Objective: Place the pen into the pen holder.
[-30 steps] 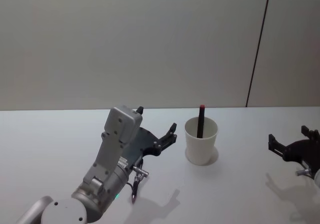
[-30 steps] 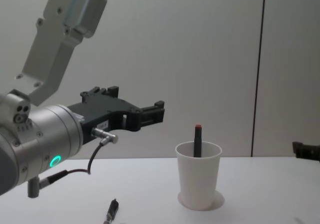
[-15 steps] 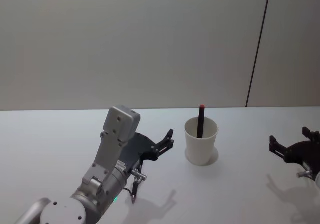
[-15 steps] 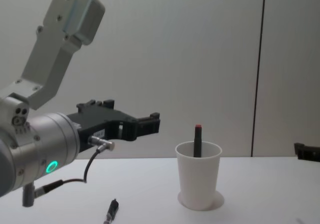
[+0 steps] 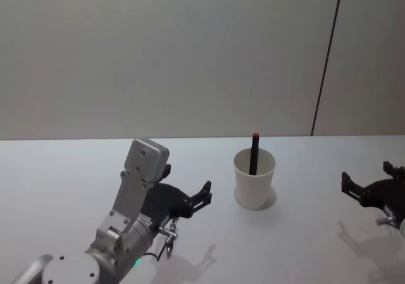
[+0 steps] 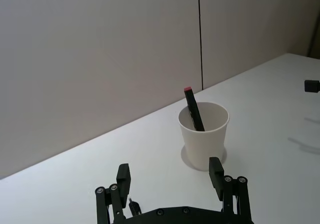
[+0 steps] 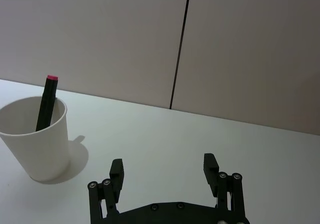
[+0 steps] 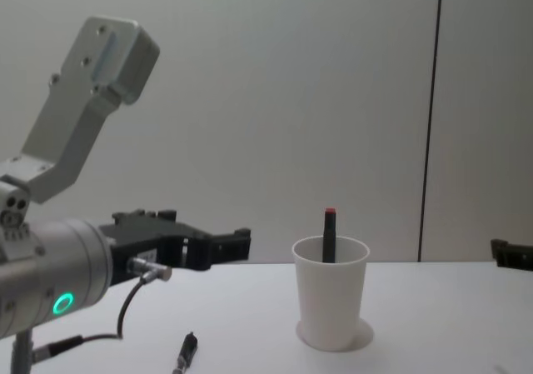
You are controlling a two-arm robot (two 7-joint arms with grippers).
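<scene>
I'm looking into a bare, lab-like test room: plain white tabletop point(image 5: 63, 170), blank grey wall panels point(image 5: 158, 56), one dark seam point(image 5: 326, 62) upper right.

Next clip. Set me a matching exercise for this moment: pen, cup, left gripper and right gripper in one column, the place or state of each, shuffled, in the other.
Things
1. pen
2. cup
3. left gripper
4. right gripper

Places and states
A. open and empty, far off on the cup's right
B. white, upright on the table
C. leaning inside the cup, red tip above the rim
D. open and empty, on the cup's left, not touching it

Pairs: 1-C, 2-B, 3-D, 4-A
</scene>
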